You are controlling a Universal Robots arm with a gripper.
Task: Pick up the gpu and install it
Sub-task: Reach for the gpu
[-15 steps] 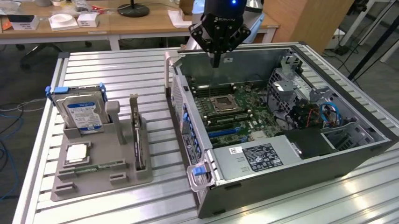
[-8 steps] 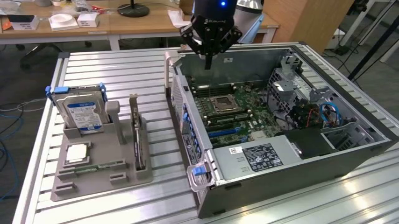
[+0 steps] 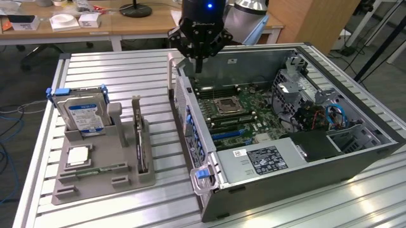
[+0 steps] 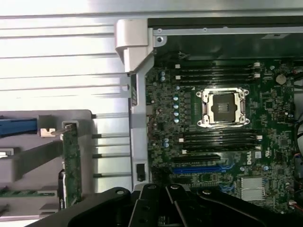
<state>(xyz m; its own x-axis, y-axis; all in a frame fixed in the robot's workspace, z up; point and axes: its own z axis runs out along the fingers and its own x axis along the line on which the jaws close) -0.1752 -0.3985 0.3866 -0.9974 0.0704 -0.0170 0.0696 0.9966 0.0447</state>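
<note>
The gpu [image 3: 138,137] is a thin dark card standing on edge in a slot of the grey holder [image 3: 101,183], on the exterior view's left. In the wrist view the gpu [image 4: 72,161] shows edge-on as a green strip beside the case wall. My gripper [image 3: 198,65] hangs above the far corner of the open computer case [image 3: 298,161], well away from the card. Its fingers [image 4: 166,204] are shut together with nothing between them. Inside the case lies the motherboard [image 4: 265,109] with a blue card slot [image 4: 199,169].
The grey holder also carries an upright hard drive [image 3: 85,114], a processor chip [image 3: 77,156] and a memory stick [image 3: 95,169]. The case's raised side wall [image 3: 190,123] stands between the holder and the motherboard. Everything rests on a slatted metal table [image 3: 120,71]; desks stand behind.
</note>
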